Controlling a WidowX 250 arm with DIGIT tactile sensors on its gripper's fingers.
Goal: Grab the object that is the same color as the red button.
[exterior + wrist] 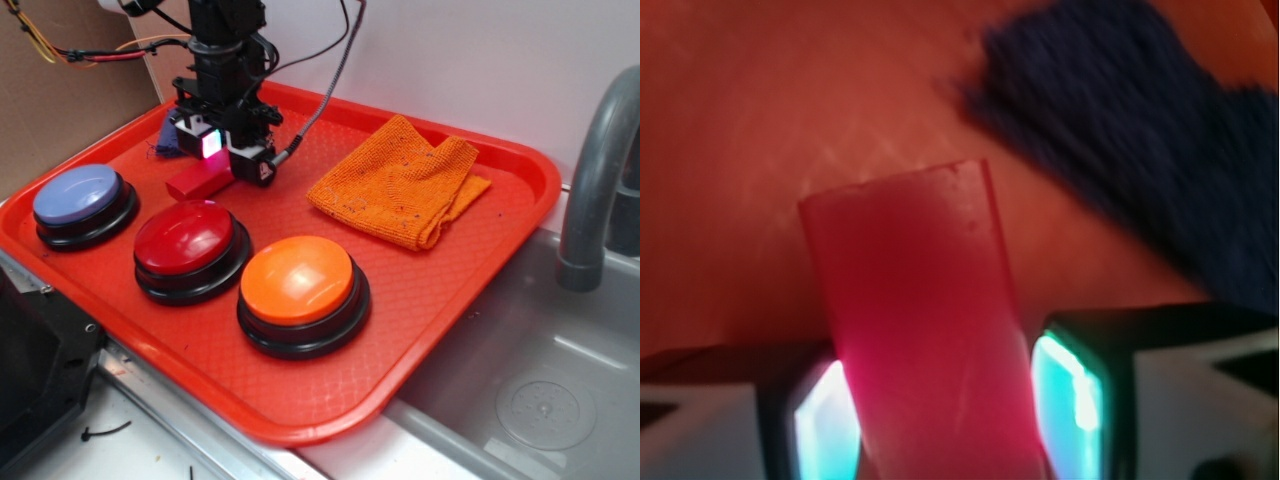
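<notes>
On the desk, beside a grey metal sink (530,400) with a grey curved faucet (590,190), lies a large red plastic tray (420,300) with a raised rim, which carries everything else. Its near right corner overhangs the sink edge. The widest bare stretch of tray floor runs along the right side, between the orange button and the right rim, and in front of the cloth.

A folded orange textured cloth (400,185) lies toward the back right, well apart from the buttons. Three large round domed buttons on black bases sit in a diagonal row near the front rim: an orange domed button (297,280) nearest the camera, the dark red domed button (185,238) in the middle, just beside it, and a lavender-blue domed button (78,195) at the left, close to the tray's left rim.

The black robot hand (222,150) stands over the back left part of the tray, its cables rising behind it. In the wrist view its two lit fingers (1070,390) flank the small long red rectangular block (925,330) closely on both sides; they press against it. The block lies on the tray floor just behind the red button. A dark blue cloth scrap (1140,140) lies near the block's far end, apart from it.
</notes>
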